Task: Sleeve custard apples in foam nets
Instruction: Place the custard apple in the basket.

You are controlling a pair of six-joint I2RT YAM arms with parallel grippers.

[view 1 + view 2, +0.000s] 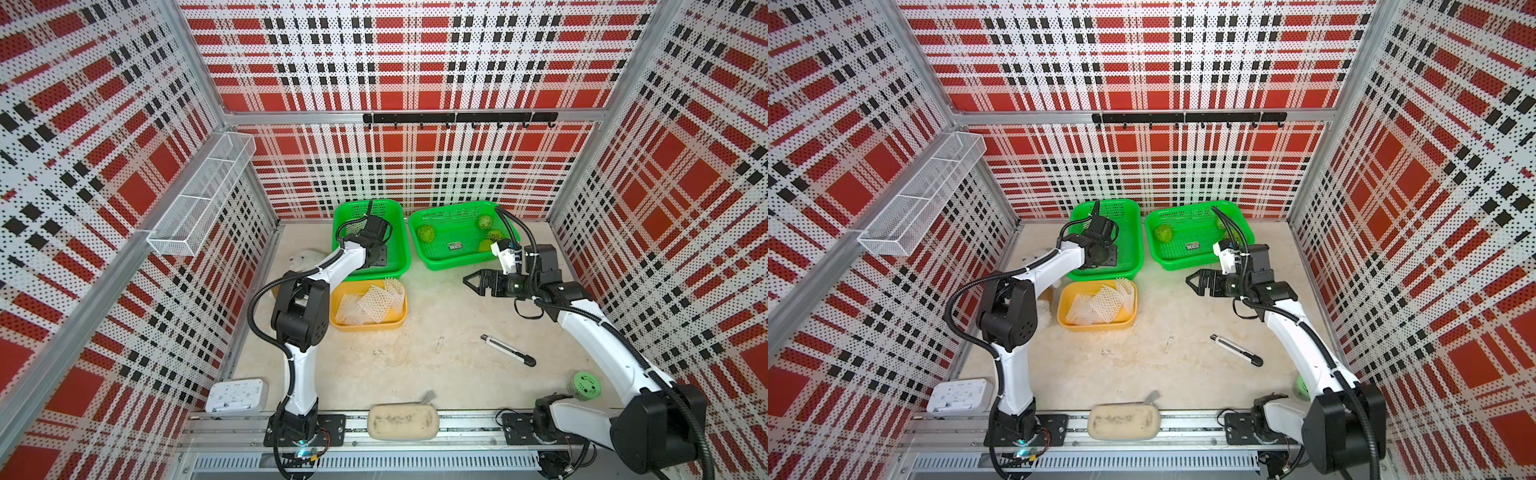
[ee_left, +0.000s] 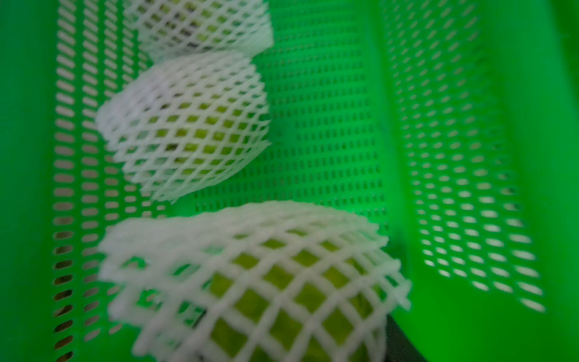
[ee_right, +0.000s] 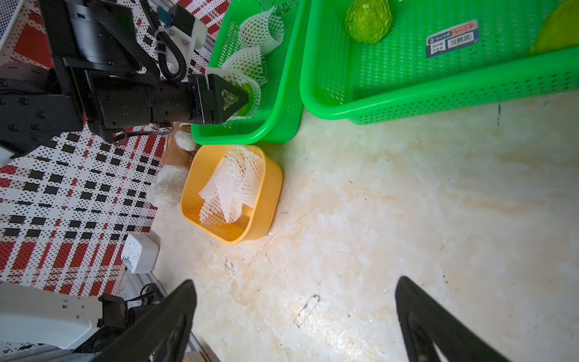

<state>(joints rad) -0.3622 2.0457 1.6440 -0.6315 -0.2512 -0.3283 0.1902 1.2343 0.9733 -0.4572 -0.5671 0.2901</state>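
Observation:
My left gripper (image 3: 242, 94) reaches into the left green basket (image 1: 400, 249) and is shut on a custard apple wrapped in a white foam net (image 2: 266, 282). Two more netted fruits (image 2: 188, 125) (image 2: 200, 25) lie further along that basket's floor. Loose foam nets (image 1: 370, 301) fill the yellow tub (image 1: 399, 322) in front of it. Several bare custard apples (image 1: 426, 234) (image 1: 484, 221) sit in the right green basket (image 1: 453, 264). My right gripper (image 1: 471, 282) hovers open over the table in front of that basket, with nothing between its fingers (image 3: 175, 310).
A box cutter (image 1: 508, 350) lies on the table to the right of centre. At the front edge are a pale pouch (image 1: 403, 422), a white device (image 1: 237, 395) and a pale green round container (image 1: 586, 386). A white plush bear (image 1: 305, 257) sits behind the left arm.

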